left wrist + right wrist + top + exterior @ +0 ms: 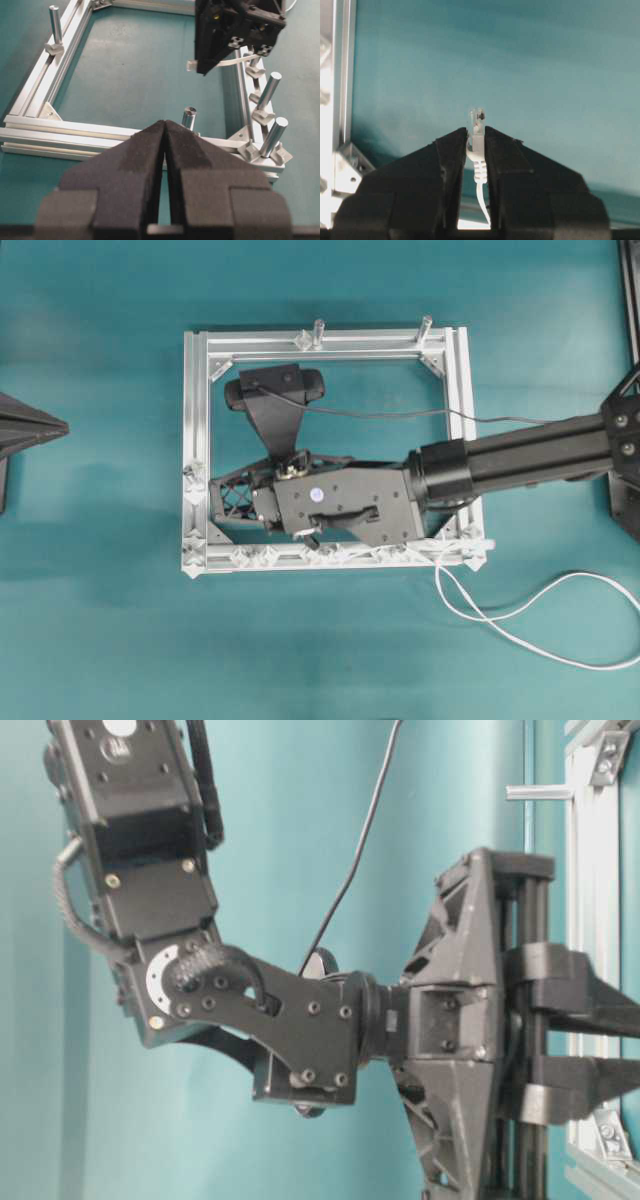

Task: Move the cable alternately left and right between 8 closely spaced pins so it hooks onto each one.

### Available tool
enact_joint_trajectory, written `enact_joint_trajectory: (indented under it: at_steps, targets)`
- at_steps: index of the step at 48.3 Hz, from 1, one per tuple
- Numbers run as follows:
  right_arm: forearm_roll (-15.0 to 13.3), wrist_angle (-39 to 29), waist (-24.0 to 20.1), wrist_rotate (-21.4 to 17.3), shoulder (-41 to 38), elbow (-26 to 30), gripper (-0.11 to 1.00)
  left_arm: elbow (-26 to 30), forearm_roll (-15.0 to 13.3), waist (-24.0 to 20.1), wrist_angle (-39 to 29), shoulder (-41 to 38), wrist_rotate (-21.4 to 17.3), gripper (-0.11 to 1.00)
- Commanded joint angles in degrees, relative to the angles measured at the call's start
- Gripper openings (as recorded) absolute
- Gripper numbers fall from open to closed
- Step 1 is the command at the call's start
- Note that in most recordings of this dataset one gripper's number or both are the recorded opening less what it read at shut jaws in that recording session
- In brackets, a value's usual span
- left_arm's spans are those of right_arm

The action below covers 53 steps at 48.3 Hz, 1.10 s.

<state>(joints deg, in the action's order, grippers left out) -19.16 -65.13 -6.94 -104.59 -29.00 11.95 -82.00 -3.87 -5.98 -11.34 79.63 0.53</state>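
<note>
Here the right gripper (476,145) has its fingers pinched on the cable (479,170) at its plug, above the frame (195,440). Thin and limp, it probably handles best gripped there. The left gripper (165,145) is closed, empty.

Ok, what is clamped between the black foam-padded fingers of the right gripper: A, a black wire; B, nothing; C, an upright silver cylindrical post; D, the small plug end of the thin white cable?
D: the right wrist view shows the right gripper closed on the small translucent plug of the thin white cable, its strain relief running down between the pads.
</note>
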Motion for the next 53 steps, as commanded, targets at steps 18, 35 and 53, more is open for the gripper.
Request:
enact_joint_trajectory:
  at_steps: [18,35,53]
  targets:
    - [-2.6,5.0,1.7,0.1,1.1,2.9,0.13,0.7,0.1,-0.1,0.3,-0.4,0.3,0.0]
    - [-2.6,5.0,1.9,0.6,-4.4,11.5,0.13,0.7,0.1,-0.1,0.3,-0.4,0.3,0.0]
    - [-2.0,1.9,1.4,1.8,-6.5,16.2,0.13,0.7,0.2,-0.2,0.3,-0.4,0.3,0.0]
